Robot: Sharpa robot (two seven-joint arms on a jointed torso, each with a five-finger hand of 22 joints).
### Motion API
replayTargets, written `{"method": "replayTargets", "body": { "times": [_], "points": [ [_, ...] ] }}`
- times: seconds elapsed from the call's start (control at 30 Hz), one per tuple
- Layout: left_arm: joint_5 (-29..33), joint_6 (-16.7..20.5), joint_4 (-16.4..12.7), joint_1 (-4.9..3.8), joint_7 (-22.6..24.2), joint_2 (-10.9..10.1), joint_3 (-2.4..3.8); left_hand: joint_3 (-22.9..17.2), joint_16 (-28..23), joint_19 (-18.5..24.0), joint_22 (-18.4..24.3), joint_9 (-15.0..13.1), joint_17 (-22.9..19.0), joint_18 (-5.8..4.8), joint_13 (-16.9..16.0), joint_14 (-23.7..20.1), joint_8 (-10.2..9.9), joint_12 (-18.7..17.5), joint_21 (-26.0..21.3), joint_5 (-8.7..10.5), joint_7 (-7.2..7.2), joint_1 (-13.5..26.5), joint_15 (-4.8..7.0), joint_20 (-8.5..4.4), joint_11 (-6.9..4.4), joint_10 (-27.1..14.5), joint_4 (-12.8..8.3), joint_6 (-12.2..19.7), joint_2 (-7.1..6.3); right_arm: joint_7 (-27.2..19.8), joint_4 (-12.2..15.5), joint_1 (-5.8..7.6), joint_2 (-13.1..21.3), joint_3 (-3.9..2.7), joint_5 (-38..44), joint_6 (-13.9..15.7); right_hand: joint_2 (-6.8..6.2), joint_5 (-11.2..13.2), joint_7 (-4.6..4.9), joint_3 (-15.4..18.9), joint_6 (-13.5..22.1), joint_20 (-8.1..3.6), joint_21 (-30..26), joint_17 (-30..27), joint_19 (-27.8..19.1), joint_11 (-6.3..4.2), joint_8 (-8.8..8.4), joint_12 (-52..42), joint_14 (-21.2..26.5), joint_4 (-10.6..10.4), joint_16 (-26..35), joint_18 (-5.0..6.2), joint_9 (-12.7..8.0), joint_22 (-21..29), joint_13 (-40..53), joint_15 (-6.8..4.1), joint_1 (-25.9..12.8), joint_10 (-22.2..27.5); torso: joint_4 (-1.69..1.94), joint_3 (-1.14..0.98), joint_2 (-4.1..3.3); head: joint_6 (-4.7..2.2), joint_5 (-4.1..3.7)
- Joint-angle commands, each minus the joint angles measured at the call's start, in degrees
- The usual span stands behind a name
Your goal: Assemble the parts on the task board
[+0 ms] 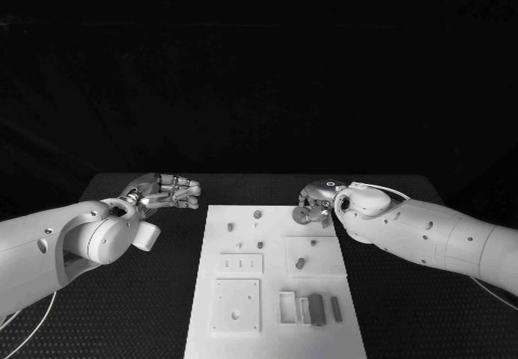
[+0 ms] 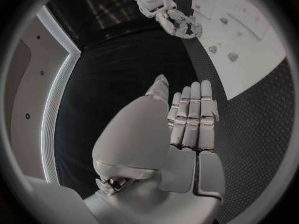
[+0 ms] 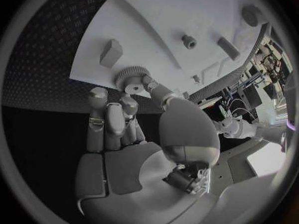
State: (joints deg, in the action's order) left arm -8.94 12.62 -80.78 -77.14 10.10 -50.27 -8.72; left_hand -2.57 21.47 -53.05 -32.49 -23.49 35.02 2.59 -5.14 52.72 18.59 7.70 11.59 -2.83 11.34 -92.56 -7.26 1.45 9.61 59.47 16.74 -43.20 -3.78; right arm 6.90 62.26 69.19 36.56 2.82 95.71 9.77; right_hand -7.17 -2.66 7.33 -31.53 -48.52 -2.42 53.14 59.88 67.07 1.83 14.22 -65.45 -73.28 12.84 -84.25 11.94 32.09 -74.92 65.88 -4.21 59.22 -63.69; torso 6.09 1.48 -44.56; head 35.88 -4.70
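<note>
The task board [image 1: 275,329] is seen in the middle of the black table [image 1: 432,314], running from near the far edge to the near edge. A gear [image 3: 129,79] is between the still part-open thumb and fingertips of the right hand [image 1: 317,203], over the board's far right corner; in the right wrist view its toothed rim is seen at the board's edge. The left hand [image 1: 164,192] is held over the bare table just off the board's far left corner, touching nothing; in the left wrist view its fingers [image 2: 195,115] are seen straight and close together, nothing held.

Several small parts are seen on the board: pegs [image 1: 257,215] near the far edge, a slotted block [image 1: 241,263] at mid-left, a raised square plate [image 1: 315,256] with a small piece on it at mid-right, a flat plate with holes [image 1: 236,305] at near left, and a tray with dark bars [image 1: 310,308] at near right.
</note>
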Motion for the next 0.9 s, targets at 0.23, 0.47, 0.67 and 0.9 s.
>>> {"method": "replayTargets", "body": {
  "times": [0.23, 0.47, 0.67, 0.9],
  "points": [
    [-0.17, -0.88, -0.03, -0.12, 0.29, 0.12, 0.04, 0.32, -0.23, -0.17, 0.08, 0.08, 0.1, 0.35, 0.09, 0.37, -0.29, -0.42, -0.22, -0.13, 0.64, 0.55, 0.06, 0.03, 0.01, 0.33, -0.06, -0.3, -0.26, -0.69, -0.64, -0.32, 0.15, 0.22, 0.03, -2.41, 2.48, -0.12, 0.95, 0.21, -1.61, -0.3, 0.35, -0.33, -0.36, 0.02, 0.09, -0.3, -0.06, 1.92, -0.33, 3.06, -0.3, -1.11, -0.14, -0.03, 0.01, -0.3, -0.02, 0.05, 0.0, 0.13, -0.07],
    [-0.17, -0.93, 0.0, -0.12, 0.25, 0.14, 0.03, 0.32, -0.26, -0.17, 0.08, 0.09, 0.12, 0.36, 0.1, 0.37, -0.3, -0.45, -0.24, -0.13, 0.63, 0.54, 0.06, 0.02, 0.0, 0.34, -0.09, -0.3, -0.26, -0.62, -0.8, -0.45, 0.09, 0.38, 0.87, -3.31, 2.65, -0.13, 0.99, 0.34, -1.56, -0.26, 0.41, -0.45, -0.46, 0.06, -0.07, -0.29, 0.02, 3.34, -0.37, 3.06, -0.45, -1.1, -0.18, 0.01, 0.15, -0.28, -0.03, 0.07, 0.0, 0.25, -0.14],
    [-0.19, -0.97, -0.01, -0.12, 0.21, 0.11, 0.03, 0.31, -0.29, -0.16, 0.08, 0.1, 0.14, 0.36, 0.11, 0.37, -0.31, -0.47, -0.25, -0.13, 0.63, 0.53, 0.06, 0.02, 0.0, 0.35, -0.1, -0.3, -0.26, -0.48, -0.65, -0.58, 0.08, 0.74, 2.84, -3.6, 2.18, -0.13, 0.98, 0.33, -1.64, -0.28, 0.46, -0.51, -0.51, 0.05, -0.09, -0.31, 0.05, 3.77, -0.4, 3.06, -0.51, -1.1, -0.19, 0.0, 0.64, -0.28, -0.04, 0.04, 0.0, 0.27, -0.11],
    [-0.2, -0.89, -0.13, -0.12, 0.19, -0.09, 0.03, 0.31, -0.31, -0.17, 0.08, 0.1, 0.16, 0.36, 0.11, 0.37, -0.31, -0.49, -0.26, -0.13, 0.63, 0.52, 0.07, 0.01, 0.0, 0.36, -0.11, -0.3, -0.27, -0.42, -0.73, -0.84, 0.0, 1.45, 4.25, -3.87, 1.78, -0.14, 0.89, 0.21, -2.11, -0.29, 0.49, -0.62, -0.58, -0.02, 0.1, -0.32, 0.11, 3.82, -0.42, 3.06, -0.47, -1.09, -0.21, -0.04, 1.45, -0.29, -0.12, 0.06, 0.0, 0.48, -0.24]
  ]
}}
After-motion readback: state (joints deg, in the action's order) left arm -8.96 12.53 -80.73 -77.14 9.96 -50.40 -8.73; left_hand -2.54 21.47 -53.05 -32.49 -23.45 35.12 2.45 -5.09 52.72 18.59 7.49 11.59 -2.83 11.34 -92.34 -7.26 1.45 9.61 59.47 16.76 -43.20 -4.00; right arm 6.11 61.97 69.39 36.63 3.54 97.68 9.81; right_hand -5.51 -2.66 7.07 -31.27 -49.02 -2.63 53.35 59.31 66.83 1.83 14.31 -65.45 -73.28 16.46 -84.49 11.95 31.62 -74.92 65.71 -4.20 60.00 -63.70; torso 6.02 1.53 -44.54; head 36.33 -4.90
